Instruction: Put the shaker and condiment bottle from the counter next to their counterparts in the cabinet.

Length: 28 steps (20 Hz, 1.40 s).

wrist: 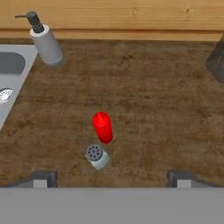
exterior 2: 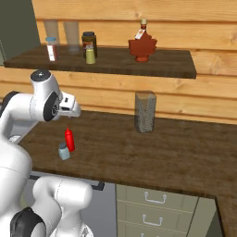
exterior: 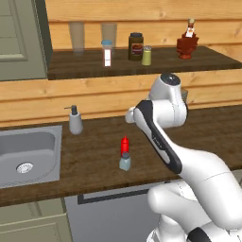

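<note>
Left base view: the shaker (exterior: 125,162) is standing on the counter (exterior: 94,156) near its front edge, just in front of the red bottle (exterior: 125,145).

Right base view: both are sitting near the counter's front edge; the yellow shaker (exterior 2: 90,55) is resting on the shelf (exterior 2: 139,67).

Hand view: the gripper (wrist: 111,178) is hanging above both with fingers (wrist: 43,178) spread wide apart, holding nothing.

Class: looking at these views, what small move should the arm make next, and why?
Probably lower the open pincer toward the shaker, since it and the red bottle stand untouched on the counter, close together, calling for a careful descent.
</note>
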Motion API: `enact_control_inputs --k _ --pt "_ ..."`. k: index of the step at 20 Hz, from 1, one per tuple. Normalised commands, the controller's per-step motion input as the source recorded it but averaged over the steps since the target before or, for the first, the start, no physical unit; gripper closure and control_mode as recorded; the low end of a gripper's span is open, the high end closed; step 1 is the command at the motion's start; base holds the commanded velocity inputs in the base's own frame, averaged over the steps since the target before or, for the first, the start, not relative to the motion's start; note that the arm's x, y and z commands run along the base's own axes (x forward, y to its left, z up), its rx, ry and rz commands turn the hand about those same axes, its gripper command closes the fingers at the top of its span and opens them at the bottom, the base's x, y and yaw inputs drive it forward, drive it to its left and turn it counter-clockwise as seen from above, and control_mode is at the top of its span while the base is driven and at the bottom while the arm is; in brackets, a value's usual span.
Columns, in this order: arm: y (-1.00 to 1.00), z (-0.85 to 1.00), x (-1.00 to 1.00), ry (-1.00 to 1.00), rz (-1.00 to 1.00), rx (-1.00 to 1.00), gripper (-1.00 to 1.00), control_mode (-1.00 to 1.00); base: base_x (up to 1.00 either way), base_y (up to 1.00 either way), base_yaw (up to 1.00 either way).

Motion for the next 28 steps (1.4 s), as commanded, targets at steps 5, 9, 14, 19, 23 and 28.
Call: enact_control_inputs --k 5,9,14,19,23,28 --pt "0.31 -0.02 0.07 -0.02 0.00 0.05 -1.00 -1.00 0.00 0.00 0.00" --pt "0.08 -0.61 -0.17 0.00 0.00 0.02 -1.00 -1.00 0.00 0.00 0.00" --pt "0.00 -0.75 -0.30 0.04 0.00 0.02 -1.00 -1.00 0.00 0.00 0.00" --pt "0.00 -0.10 0.18 0.00 0.00 0.06 -1.00 -1.00 0.00 0.00 0.00" --pt "0.01 -0.06 0.54 0.00 0.00 0.00 -1.00 -1.00 0.00 0.00 0.00" --pt "0.00 -0.23 0.08 0.01 0.00 0.02 -1.00 -1.00 0.00 0.00 0.00"
